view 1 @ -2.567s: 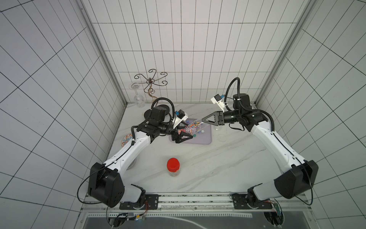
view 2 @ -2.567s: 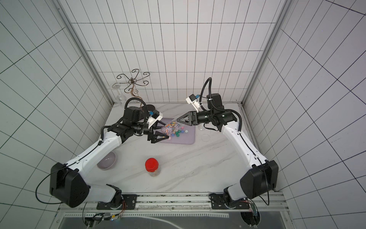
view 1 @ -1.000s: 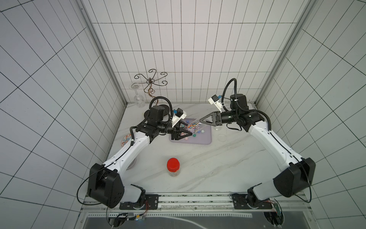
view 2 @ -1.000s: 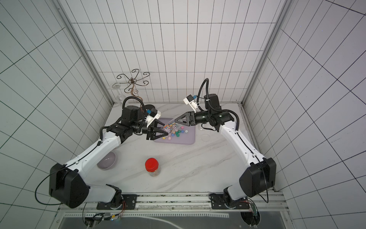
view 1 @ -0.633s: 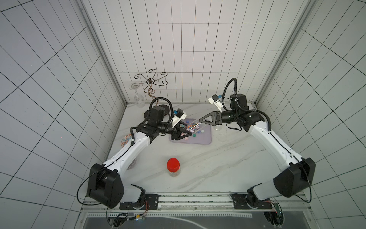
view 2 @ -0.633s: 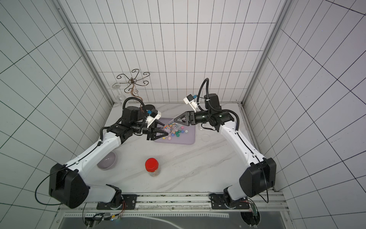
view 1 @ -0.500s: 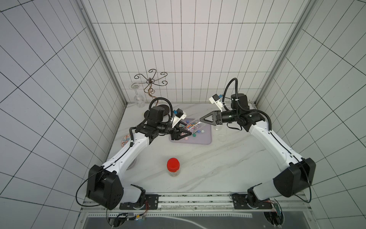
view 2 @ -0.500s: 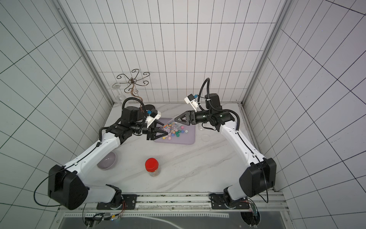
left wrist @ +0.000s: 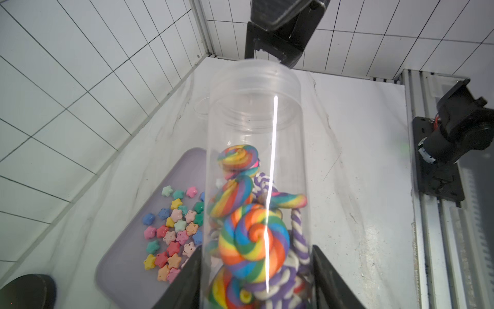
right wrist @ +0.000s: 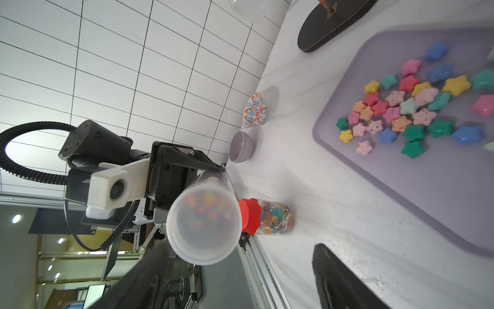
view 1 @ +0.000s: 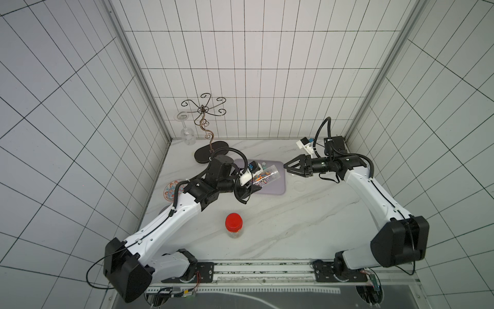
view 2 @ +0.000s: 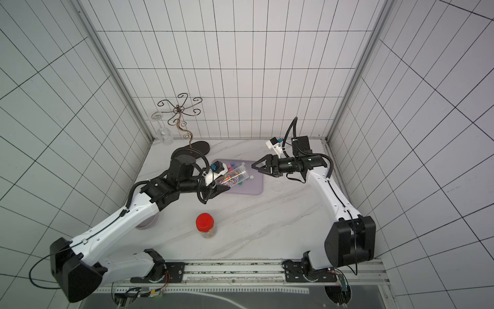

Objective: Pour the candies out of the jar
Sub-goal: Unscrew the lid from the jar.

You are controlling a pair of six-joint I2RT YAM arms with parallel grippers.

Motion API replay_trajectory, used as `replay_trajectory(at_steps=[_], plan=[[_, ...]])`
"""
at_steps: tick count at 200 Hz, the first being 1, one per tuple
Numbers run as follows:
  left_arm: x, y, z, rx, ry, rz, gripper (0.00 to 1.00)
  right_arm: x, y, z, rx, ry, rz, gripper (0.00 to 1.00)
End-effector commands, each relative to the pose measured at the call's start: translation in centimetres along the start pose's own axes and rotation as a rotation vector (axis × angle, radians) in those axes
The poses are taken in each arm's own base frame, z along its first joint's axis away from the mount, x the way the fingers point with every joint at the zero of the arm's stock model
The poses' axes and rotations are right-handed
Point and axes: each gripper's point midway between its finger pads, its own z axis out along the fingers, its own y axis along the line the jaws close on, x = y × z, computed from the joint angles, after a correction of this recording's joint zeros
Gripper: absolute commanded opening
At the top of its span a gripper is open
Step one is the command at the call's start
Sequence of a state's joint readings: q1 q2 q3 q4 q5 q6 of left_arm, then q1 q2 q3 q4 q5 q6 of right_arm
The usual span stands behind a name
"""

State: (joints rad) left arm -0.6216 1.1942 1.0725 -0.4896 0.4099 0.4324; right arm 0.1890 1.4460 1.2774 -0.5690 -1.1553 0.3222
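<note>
The left gripper [view 1: 251, 187] is clenching the clear jar [view 1: 265, 176], which is hanging tilted over the purple tray [view 1: 278, 189]. The top views are giving its content only as coloured specks. The left wrist view is showing swirl lollipops [left wrist: 254, 240] inside it and star candies [left wrist: 173, 230] lying on the tray. The right gripper [view 1: 287, 166] is hanging released beside the tray's right end; the right wrist view is showing its fingers [right wrist: 342, 281] wide apart.
</note>
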Motion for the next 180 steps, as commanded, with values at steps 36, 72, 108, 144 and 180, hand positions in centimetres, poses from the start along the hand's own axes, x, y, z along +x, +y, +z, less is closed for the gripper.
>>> replay_trajectory(at_steps=[36,72,108,144,180], plan=[[0.0,1.8,-0.7,-0.209,0.033,0.142,0.29,2.6,1.7,0.3,-0.104,0.056,0.036,0.85],[0.4,1.4,-0.4,-0.21,0.049,0.155,0.29,3.0,1.8,1.6,-0.119,0.096,0.031,0.82],[0.0,1.0,-0.5,-0.196,0.026,0.152,0.29,3.1,1.6,3.0,-0.121,0.136,0.029,0.79],[0.1,0.7,-0.5,-0.184,0.021,0.148,0.29,3.0,1.6,4.3,-0.125,0.172,0.017,0.77],[0.1,0.6,-0.4,-0.173,0.018,0.143,0.29,2.2,2.4,5.0,-0.144,0.184,-0.023,0.75]])
